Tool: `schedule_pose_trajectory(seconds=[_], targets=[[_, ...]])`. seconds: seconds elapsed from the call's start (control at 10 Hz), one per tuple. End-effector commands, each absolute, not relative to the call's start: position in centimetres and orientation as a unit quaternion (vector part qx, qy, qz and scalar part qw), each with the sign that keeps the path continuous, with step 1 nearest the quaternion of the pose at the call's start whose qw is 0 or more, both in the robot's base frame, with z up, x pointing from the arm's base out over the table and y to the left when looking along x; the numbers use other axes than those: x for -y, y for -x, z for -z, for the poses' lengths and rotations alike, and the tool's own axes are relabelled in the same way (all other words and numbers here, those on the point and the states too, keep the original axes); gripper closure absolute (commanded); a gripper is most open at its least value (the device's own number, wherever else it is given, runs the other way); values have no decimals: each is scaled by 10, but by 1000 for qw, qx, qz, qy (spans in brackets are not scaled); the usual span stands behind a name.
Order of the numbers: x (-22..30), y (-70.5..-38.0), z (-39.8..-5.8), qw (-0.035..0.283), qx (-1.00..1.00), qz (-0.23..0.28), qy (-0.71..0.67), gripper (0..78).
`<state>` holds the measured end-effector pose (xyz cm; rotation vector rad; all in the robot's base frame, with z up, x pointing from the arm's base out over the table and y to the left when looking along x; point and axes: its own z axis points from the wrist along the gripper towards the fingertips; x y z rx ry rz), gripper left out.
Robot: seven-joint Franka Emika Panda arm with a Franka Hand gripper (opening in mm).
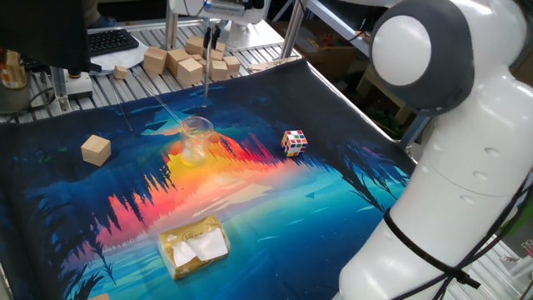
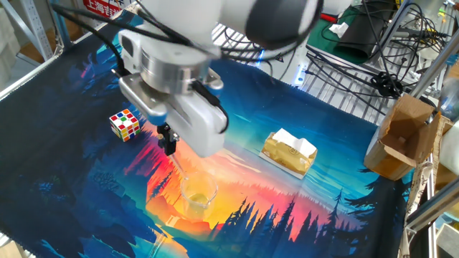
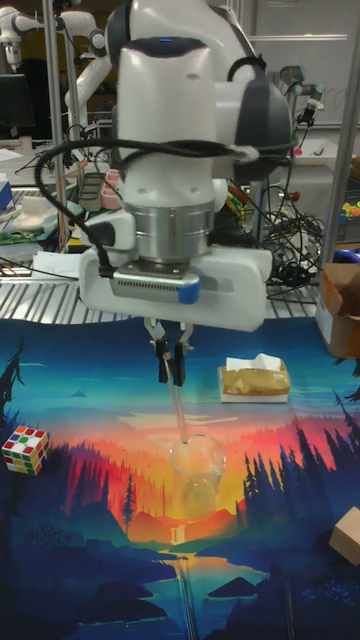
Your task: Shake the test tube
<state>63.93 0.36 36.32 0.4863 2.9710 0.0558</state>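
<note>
The test tube (image 1: 206,79) is a thin clear glass tube that hangs almost upright from my gripper (image 1: 213,40), which is shut on its top end. In the tall fixed view the test tube (image 3: 178,410) runs down from the gripper (image 3: 170,368), and its lower tip is at the rim of the clear beaker (image 3: 197,465). The beaker (image 1: 196,137) stands on the printed mat and holds a little yellowish liquid. Another thin clear rod (image 1: 166,108) lies on the mat beside it. In the other fixed view the gripper (image 2: 168,143) is just above the beaker (image 2: 197,195).
A Rubik's cube (image 1: 293,142) lies right of the beaker and a wooden block (image 1: 96,150) lies to its left. A yellow packet (image 1: 193,246) sits near the mat's front. Several wooden blocks (image 1: 179,60) are piled behind the mat. A cardboard box (image 2: 401,136) stands beside the table.
</note>
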Motion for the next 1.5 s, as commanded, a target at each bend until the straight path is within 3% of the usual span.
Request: schedule_pose_trajectory(seconds=[0.1, 0.2, 0.3, 0.4, 0.5, 0.8, 0.9, 1.0, 1.2, 1.3, 1.4, 1.5], targets=[[-15, -639, -380, -29, -940, -215, -265, 764], [-17, -635, -380, -52, -964, -142, -218, 764], [-17, -632, -379, -55, -979, -82, -178, 764], [-17, -628, -377, -38, -993, 44, -100, 764], [-13, -629, -376, -33, -993, 99, -63, 764], [4, -637, -368, -1, -993, 118, -24, 764], [12, -643, -366, 30, -987, 156, 11, 764], [13, -644, -367, 39, -985, 167, 19, 764], [13, -644, -367, 44, -988, 148, 0, 764], [12, -644, -367, 41, -995, 91, -29, 764], [7, -642, -368, 25, -993, -42, -104, 764], [-2, -640, -370, 13, -986, -90, -142, 764]])
